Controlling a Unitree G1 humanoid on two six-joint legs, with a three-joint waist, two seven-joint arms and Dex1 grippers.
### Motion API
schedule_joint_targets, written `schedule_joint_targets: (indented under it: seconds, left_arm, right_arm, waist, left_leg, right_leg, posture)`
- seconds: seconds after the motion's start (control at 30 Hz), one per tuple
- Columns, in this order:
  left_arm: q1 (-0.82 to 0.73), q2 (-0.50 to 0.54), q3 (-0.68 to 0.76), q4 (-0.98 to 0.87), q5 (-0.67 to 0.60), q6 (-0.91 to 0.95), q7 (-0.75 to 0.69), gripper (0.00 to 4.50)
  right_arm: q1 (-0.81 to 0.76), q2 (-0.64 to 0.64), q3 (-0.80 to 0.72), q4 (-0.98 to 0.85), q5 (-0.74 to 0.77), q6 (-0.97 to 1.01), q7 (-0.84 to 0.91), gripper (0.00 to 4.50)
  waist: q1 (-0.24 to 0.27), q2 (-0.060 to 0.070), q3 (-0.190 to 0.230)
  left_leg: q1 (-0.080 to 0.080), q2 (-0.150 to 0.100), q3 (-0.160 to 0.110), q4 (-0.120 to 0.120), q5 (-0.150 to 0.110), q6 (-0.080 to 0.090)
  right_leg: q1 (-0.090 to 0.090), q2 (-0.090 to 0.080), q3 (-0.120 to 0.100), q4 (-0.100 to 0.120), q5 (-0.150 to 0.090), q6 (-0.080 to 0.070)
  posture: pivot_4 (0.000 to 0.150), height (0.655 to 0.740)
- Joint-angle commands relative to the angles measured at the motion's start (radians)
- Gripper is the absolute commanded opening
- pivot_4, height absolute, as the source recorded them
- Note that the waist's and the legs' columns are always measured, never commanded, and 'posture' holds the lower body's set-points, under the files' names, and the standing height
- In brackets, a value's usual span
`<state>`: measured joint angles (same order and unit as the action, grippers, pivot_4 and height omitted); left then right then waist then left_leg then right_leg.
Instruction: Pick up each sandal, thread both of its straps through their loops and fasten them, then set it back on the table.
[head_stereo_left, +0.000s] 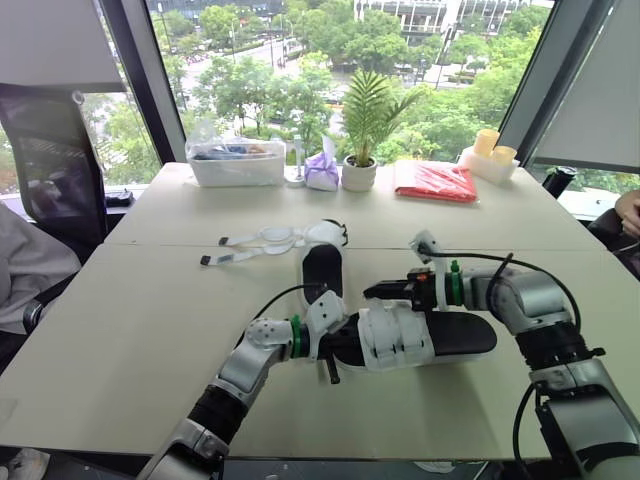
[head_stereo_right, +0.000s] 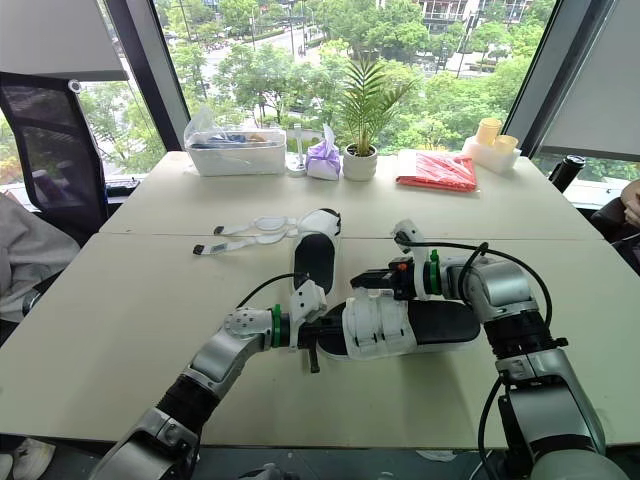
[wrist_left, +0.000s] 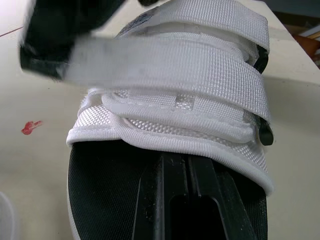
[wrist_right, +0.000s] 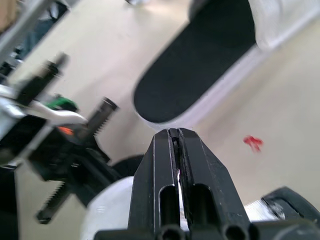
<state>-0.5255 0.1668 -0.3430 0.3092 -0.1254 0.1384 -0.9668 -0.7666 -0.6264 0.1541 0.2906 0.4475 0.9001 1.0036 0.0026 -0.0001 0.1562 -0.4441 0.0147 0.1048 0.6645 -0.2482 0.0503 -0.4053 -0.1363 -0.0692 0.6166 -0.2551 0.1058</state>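
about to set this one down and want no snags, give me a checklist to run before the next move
1. White webbing straps closed across the near black-soled sandal: ok.
2. Right gripper free of those straps: cannot tell; its fingers are shut and sit right at them.
3. Left gripper at the sandal's end, fingers shut: ok.
4. Bare cream table beside the sandal for setting down: ok.
5. Far black-soled sandal fastened: not ok; its loose white straps lie spread on the table.
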Motion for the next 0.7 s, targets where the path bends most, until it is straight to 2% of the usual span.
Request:
schedule_joint_targets:
  seconds: [0.03, 0.07, 0.17, 0.3, 0.4, 0.57, 0.7]
  left_arm:
    - [0.015, 0.008, -0.024, 0.021, 0.028, 0.018, 0.000, 0.00]
    - [0.015, 0.008, -0.024, 0.021, 0.028, 0.017, 0.000, 0.00]
    - [0.014, 0.011, -0.022, 0.008, 0.028, 0.021, 0.001, 0.00]
    - [0.027, 0.031, -0.018, -0.048, 0.022, 0.033, -0.004, 0.00]
    - [0.066, 0.070, 0.003, -0.149, -0.002, 0.068, -0.004, 0.00]
    - [0.147, 0.157, 0.091, -0.407, -0.094, 0.206, 0.020, 0.00]
    - [0.184, 0.221, 0.189, -0.584, -0.206, 0.343, 0.040, 0.00]
  right_arm:
    - [0.011, -0.019, 0.053, 0.004, -0.092, -0.058, -0.016, 0.05]
    - [0.012, -0.019, 0.057, 0.005, -0.099, -0.066, -0.012, 0.05]
    - [0.012, -0.022, 0.058, -0.010, -0.110, -0.091, 0.005, 0.93]
    - [-0.003, -0.021, -0.001, -0.018, -0.097, -0.085, -0.005, 2.76]
    - [-0.010, -0.027, -0.088, -0.024, -0.065, -0.064, -0.033, 4.31]
    - [0.031, -0.090, -0.295, -0.095, 0.091, 0.100, -0.022, 4.42]
    - [0.187, -0.194, -0.383, -0.193, 0.206, 0.223, 0.060, 4.42]
  waist:
    - [-0.001, 0.000, 0.000]
    - [-0.002, 0.000, 0.000]
    - [-0.002, 0.000, 0.000]
    - [-0.002, 0.000, 0.000]
    - [-0.008, 0.001, 0.000]
    - [-0.013, 0.002, 0.001]
    - [-0.010, 0.002, 0.001]
  left_leg:
    - [0.001, 0.000, 0.000, 0.000, 0.000, 0.000]
    - [0.002, 0.000, 0.000, 0.000, 0.000, 0.000]
    - [0.002, 0.000, 0.000, 0.000, 0.000, 0.000]
    - [0.000, 0.000, 0.000, 0.000, 0.000, 0.000]
    - [-0.001, 0.000, 0.000, -0.002, 0.000, 0.000]
    - [-0.002, 0.000, 0.000, -0.003, 0.001, -0.001]
    - [-0.001, 0.001, -0.001, -0.003, 0.000, -0.001]
  right_leg:
    - [0.000, 0.000, 0.000, 0.000, 0.000, 0.000]
    - [0.000, 0.000, 0.000, 0.000, 0.000, 0.000]
    - [0.000, 0.000, 0.000, 0.000, 0.000, -0.001]
    - [0.001, 0.000, 0.000, 0.000, 0.000, 0.000]
    - [0.000, 0.000, 0.000, 0.000, 0.000, 0.000]
    - [0.000, 0.000, 0.000, 0.000, 0.000, 0.000]
    - [0.001, 0.000, 0.000, -0.002, 0.000, 0.000]
  posture:
    - [0.150, 0.7400]
    - [0.150, 0.7400]
    - [0.150, 0.7400]
    - [0.150, 0.7400]
    - [0.150, 0.7400]
    - [0.150, 0.7400]
    - [0.150, 0.7400]
